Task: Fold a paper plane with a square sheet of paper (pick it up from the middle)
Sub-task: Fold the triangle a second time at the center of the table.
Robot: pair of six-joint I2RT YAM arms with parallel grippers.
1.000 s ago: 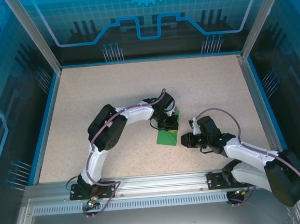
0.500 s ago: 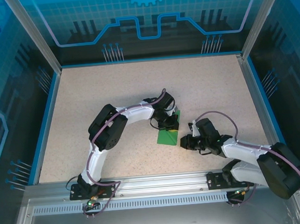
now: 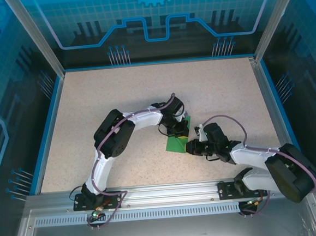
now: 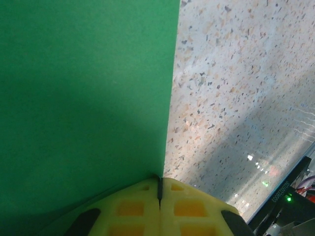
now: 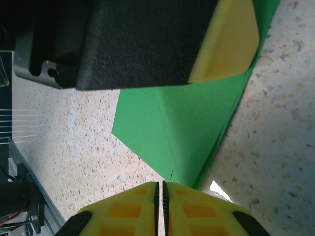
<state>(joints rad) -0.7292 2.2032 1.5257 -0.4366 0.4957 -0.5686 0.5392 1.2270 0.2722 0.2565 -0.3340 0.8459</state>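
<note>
The square sheet of paper (image 3: 176,144) is bright green and lies partly folded on the speckled table. My left gripper (image 3: 176,131) is shut and rests tips-down on its far half. In the left wrist view its yellow fingertips (image 4: 159,183) meet at the straight edge of the paper (image 4: 88,88). My right gripper (image 3: 189,146) is slightly open, low at the paper's near right edge. In the right wrist view its tips (image 5: 159,187) sit just short of the creased paper (image 5: 182,128), with nothing seen between them. The left gripper's finger (image 5: 231,44) presses on the paper beyond.
The speckled table (image 3: 118,99) is bounded by blue-edged walls (image 3: 48,126). A metal rail (image 3: 164,191) carrying both arm bases runs along the near edge. The left arm's elbow (image 3: 113,135) sits left of the paper. The right arm (image 3: 271,166) stretches low from the near right corner.
My right gripper has slid left toward the paper's near right edge, its arm drawing in. The left gripper and the paper have stayed where they were.
</note>
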